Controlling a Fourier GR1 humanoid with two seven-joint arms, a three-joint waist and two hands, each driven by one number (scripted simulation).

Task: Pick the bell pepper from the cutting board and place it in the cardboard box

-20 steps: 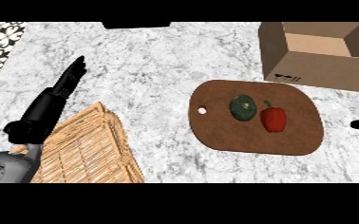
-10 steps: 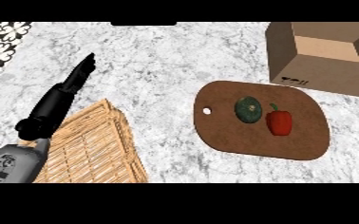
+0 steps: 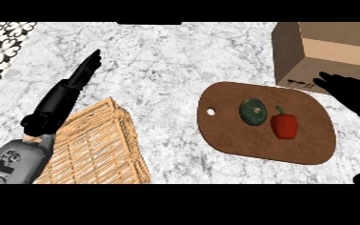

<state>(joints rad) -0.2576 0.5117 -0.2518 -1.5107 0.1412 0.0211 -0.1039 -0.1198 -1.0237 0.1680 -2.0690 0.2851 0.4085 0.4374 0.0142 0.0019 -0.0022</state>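
Bell pepper (image 3: pixel 284 125) on the cutting board (image 3: pixel 228 140), near but apart from the right hand (image 3: pixel 342 89), fingers straight and spread

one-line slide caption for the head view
Red bell pepper on the cutting board, right hand by its edge, cardboard box behind.

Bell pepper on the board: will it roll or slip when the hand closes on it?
The pepper seems to lie on its side on the board, so its rounded body may roll if nudged. Its skin looks smooth, so probably slippery. The squash sits close beside it; a sideways push could bump it.
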